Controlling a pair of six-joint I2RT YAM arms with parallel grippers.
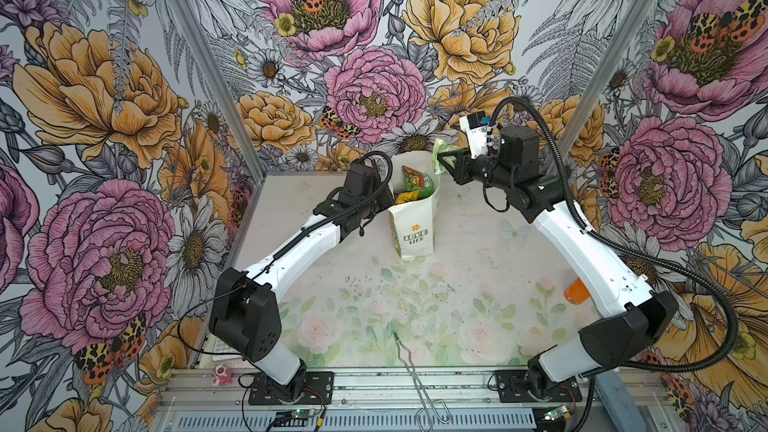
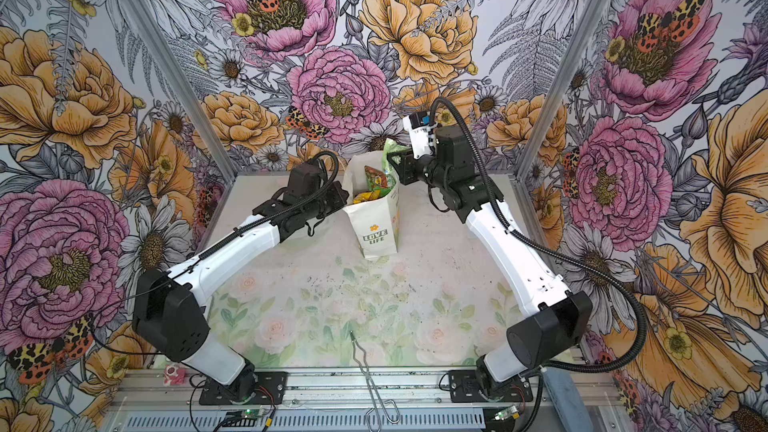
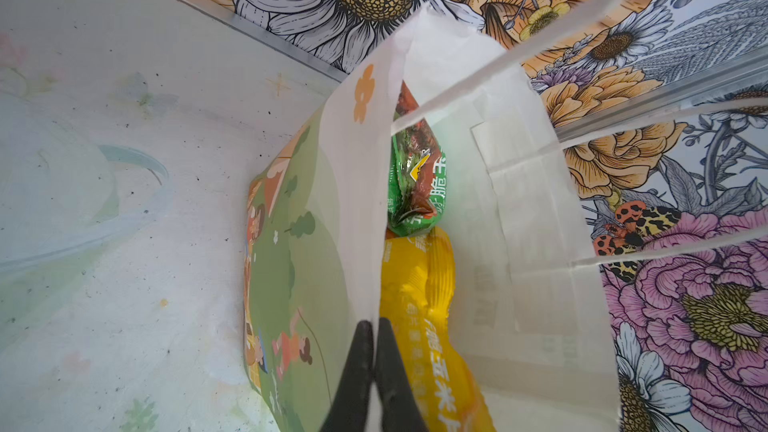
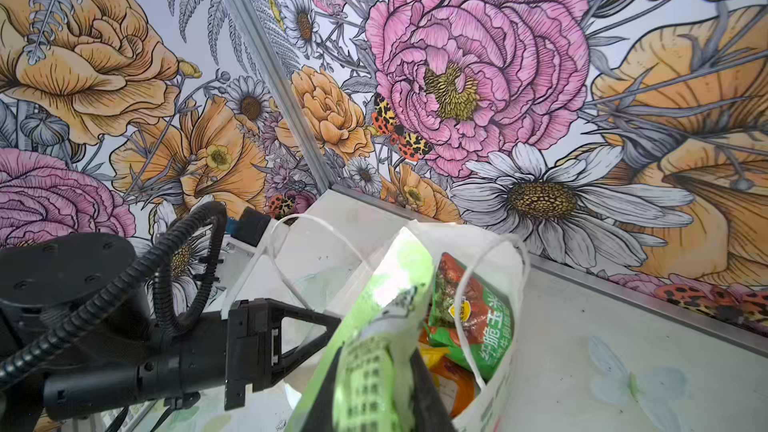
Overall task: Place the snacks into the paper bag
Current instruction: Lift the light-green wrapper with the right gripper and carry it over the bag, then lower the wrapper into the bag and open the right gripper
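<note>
- The step in hand, as I judged it, was the drop of one more snack. My right claw (image 1: 446,160) was clamped on a light green packet (image 1: 439,153) and hovered just above the far right corner of the paper bag (image 1: 415,226).
- My left claw (image 3: 374,326) had its fingers together on the bag's side wall at the rim, pinching the paper. This held the mouth open and steadied the bag.
- The paper bag stood on the table (image 1: 457,284) between the two arms, toward the back. Its long axis was upright, the mouth pointed up, and the "LOVE LIFE" face looked toward the arm bases.
- Inside I saw a green-and-orange packet (image 3: 415,172) standing on end and a yellow packet (image 3: 419,284) beside it. Both reached near the rim, so the bag looked rather full.
- The light green packet was long and narrow. In the right wrist view its long axis ran along the fingers, with the free end out over the bag's mouth. In both top views it looked steep, but the exact tilt I could not tell.
- The next move, in my opinion, called for bringing the packet over the middle of the mouth. Then one narrow end should point down into the free gap, and only after lowering should the claw open. The string handles (image 3: 582,23) could catch it.
- An orange bottle (image 1: 577,290) near the right arm was not part of this job.
</note>
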